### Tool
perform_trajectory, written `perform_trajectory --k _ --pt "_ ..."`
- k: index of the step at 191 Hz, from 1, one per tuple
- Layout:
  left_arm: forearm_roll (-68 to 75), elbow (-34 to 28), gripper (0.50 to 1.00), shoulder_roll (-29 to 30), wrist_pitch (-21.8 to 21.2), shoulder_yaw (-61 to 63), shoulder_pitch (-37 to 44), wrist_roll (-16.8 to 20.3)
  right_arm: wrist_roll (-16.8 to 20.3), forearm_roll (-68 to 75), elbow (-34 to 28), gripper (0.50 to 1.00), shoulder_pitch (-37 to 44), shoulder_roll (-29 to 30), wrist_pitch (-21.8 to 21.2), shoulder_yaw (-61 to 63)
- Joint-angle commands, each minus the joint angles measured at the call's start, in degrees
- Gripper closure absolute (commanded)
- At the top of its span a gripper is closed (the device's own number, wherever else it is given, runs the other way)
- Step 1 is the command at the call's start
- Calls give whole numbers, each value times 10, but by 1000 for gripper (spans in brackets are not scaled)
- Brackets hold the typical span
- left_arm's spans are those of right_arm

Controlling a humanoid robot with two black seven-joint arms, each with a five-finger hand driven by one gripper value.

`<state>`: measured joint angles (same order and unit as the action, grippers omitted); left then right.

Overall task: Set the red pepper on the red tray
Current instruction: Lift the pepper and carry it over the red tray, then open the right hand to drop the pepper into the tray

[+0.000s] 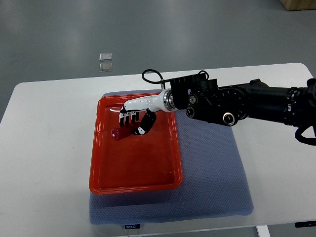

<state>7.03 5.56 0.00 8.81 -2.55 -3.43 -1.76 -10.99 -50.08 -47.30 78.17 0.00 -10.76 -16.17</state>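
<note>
A white desk (49, 128) is seen from above, standing on a grey floor (74, 29). Much of its middle is covered by a blue-grey mat (212, 173), which reaches the near edge of the desk. A red tray (136, 170) is laid on the left part of the mat, its left side reaching over the mat's edge onto the bare desk. From the picture's right edge a black arm (252, 103) is stretched across the desk and mat, ending in a white wrist section above the tray's far right corner. The right hand (134, 121) is held over the far half of the tray, its fingers (127, 117) pointing down and curled towards the thumb. The red pepper (120, 133) is found inside the tray, at the fingertips; it is touched by the hand, and the fingers appear closed on its right end, though whether it rests on the tray floor cannot be told. On the floor beyond the desk, two small pale squares (105, 61) are seen.
</note>
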Motion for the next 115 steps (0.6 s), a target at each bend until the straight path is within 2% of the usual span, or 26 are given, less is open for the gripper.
perform_trajectory --k 1,18,58,71,78,88,115 --pt "0 0 500 0 0 0 0 0 0 0 0 746 -5 0 0 0" --pt "0 0 500 0 0 0 0 0 0 1 0 711 -6 0 -1 0" --pt "0 2 500 0 0 0 0 0 0 1 0 699 -6 0 -1 0" --pt "0 0 500 0 0 0 0 0 -1 1 0 671 -5 0 0 0" --pt "0 0 500 0 1 0 0 0 -1 1 2 634 -4 0 1 1" --pt "0 0 500 0 0 0 0 0 -1 1 10 607 -3 0 3 3" --pt "0 0 500 0 0 0 0 0 -1 1 43 603 -1 0 5 5"
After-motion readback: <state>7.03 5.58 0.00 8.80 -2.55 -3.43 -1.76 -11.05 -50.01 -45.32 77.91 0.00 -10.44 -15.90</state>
